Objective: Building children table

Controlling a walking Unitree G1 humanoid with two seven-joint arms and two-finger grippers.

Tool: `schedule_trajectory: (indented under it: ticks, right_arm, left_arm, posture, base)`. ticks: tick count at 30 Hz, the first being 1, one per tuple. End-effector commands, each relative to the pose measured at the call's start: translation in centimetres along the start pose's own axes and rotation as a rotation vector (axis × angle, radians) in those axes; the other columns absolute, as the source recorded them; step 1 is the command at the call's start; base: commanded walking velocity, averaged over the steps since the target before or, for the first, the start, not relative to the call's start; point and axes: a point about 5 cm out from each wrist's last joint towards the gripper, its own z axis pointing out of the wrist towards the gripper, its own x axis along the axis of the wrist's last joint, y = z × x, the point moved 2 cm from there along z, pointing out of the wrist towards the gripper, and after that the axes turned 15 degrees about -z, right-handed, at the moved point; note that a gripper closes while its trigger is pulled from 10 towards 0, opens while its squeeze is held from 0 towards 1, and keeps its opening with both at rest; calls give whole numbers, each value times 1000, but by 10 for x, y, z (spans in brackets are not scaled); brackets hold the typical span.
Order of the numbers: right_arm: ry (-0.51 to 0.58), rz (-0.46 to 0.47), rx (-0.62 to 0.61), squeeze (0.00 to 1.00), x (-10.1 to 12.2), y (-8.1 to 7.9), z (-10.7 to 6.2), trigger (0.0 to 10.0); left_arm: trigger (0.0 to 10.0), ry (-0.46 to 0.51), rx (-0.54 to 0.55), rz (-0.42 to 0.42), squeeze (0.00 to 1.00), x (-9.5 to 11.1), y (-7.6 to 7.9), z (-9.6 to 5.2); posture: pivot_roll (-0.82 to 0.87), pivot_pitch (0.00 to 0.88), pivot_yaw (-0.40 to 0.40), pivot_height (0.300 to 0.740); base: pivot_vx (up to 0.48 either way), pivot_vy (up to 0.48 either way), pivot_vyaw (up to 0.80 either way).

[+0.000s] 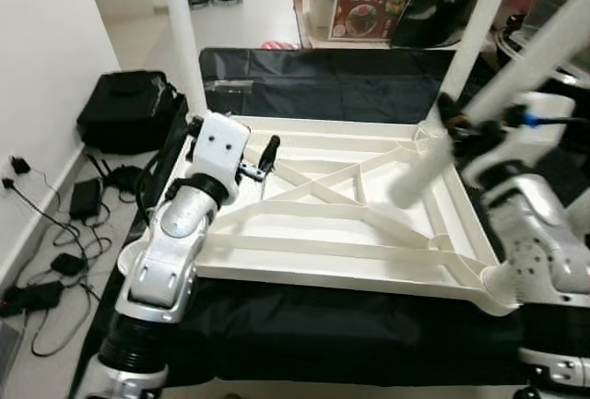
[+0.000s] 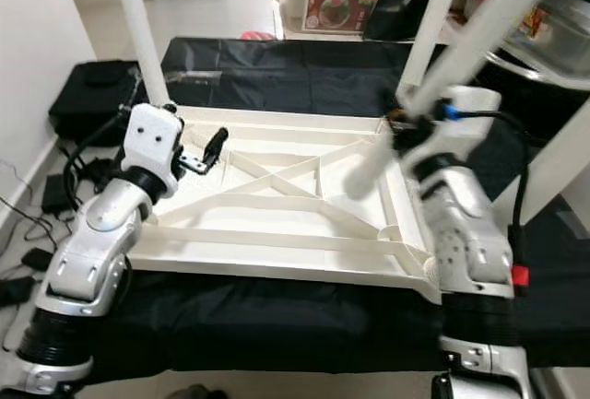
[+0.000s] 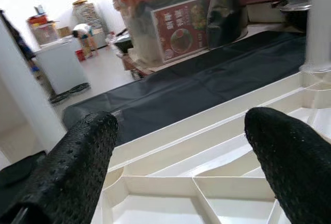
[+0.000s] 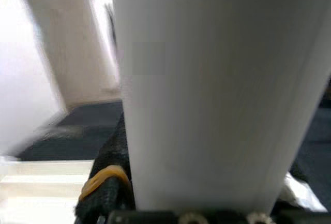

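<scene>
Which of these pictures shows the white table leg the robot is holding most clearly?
The right eye view: the table leg runs slanted through the right gripper. The left eye view shows it similarly. The right wrist view shows a blurred close-up.

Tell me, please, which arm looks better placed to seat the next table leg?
Probably the right: its tool already grips a white leg tilted over the upturned tabletop. The left tool hovers open and empty.
</scene>
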Motion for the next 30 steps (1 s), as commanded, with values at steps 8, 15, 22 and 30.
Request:
schedule_trajectory:
  ticks: [8,15,22,30]
  right_arm:
    - [-110,-177,-252,0,5,133,-20,10000]
    - [-37,-108,-311,0,16,132,-16,10000]
    - [151,131,-117,0,33,65,11,10000]
    - [413,352,182,0,91,-29,24,10000]
  left_arm:
    - [10000,-2,3,10,0,2,0,0]
    - [10000,2,-2,10,0,3,-1,0]
    - [10000,2,-15,-1,0,3,3,-1]
    - [10000,-11,-72,-49,0,-1,18,-7]
  posture:
    - [101,115,-55,740]
    - [106,116,-52,740]
    - [108,116,-46,740]
    - [111,113,-50,740]
  base:
    - [0,0,0]
    - [0,0,0]
    - [0,0,0]
    - [0,0,0]
